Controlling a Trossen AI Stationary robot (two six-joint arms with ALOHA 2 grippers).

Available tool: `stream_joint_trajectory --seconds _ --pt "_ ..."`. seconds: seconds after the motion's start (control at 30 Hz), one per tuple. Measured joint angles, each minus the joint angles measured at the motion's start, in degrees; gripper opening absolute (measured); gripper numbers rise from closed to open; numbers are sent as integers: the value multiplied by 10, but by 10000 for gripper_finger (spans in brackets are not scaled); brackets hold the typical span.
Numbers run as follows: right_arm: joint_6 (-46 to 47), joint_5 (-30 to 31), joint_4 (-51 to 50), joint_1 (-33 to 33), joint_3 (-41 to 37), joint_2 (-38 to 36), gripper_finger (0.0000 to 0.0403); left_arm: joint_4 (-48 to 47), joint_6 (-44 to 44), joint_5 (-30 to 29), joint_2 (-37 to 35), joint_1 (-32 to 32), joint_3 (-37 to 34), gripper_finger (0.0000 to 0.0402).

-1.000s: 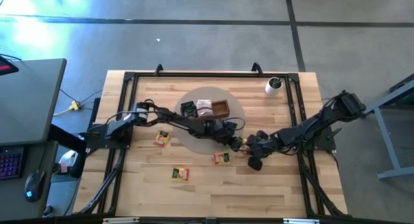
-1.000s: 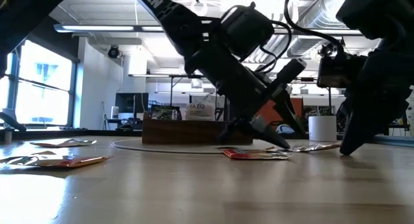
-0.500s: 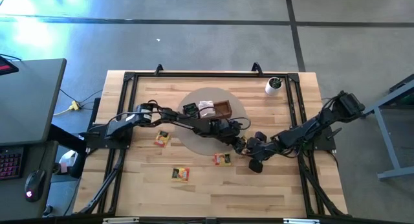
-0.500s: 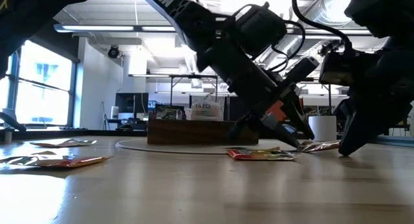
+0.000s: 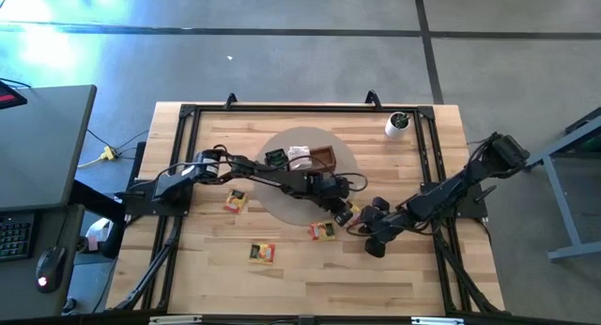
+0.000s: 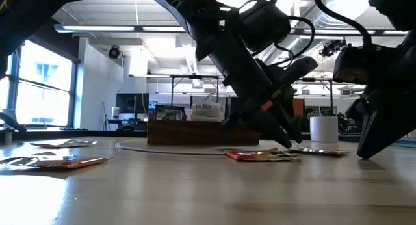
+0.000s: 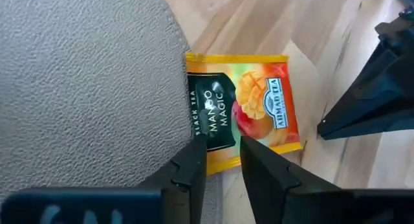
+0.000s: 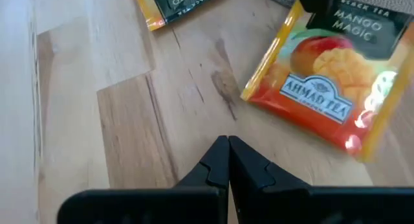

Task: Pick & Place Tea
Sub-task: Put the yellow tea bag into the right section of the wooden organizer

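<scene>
A mango tea sachet [image 7: 262, 101] [image 8: 326, 91] lies flat at the rim of the grey round mat [image 7: 84, 75], one edge on the mat and the rest on the wood. My left gripper [image 7: 223, 146] [image 5: 345, 215] slants down onto it, with a narrow gap between its fingers. My right gripper [image 8: 226, 153] [image 5: 364, 233] is shut and sits just to the near-right of the sachet, apart from it. Three more sachets lie loose on the table [image 5: 322, 231] [image 5: 263, 253] [image 5: 235, 201]. Others stand in the wooden tray [image 5: 321, 159]. My left gripper has its fingertips [image 7: 197, 146] down on the sachet's black-labelled edge [image 7: 217, 123], next to the mat's rim. It comes slanting down from the table's left. A strip of the label shows between the fingers. The sachet lies flat; I cannot tell whether it is pinched.
The tray stands on the far part of the round mat [image 5: 282, 198]. A white cup [image 5: 397, 124] [image 6: 323, 129] is at the far right corner. A black frame [image 5: 183, 165] runs along the table's edges. Open wood lies along the near edge [image 5: 310, 283].
My left gripper has stayed almost in place, at the sachet. My right gripper has drawn back toward the near-right, away from it. The sachet's end, slightly raised before, now lies flat on the table.
</scene>
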Motion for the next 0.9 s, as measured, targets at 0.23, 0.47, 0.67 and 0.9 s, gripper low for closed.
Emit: stream_joint_trajectory --seconds 0.23,0.47,0.67,0.9 --pt "1 9 1 0 0 0 0 -6 77 -7 -1 -1 36 134" --pt "0 21 1 1 0 0 0 -74 86 -72 -2 0 73 180" --pt "0 23 1 0 0 0 0 -103 65 -76 13 0 76 189" --pt "-11 47 1 -1 0 0 0 -95 41 -45 36 -1 76 189"
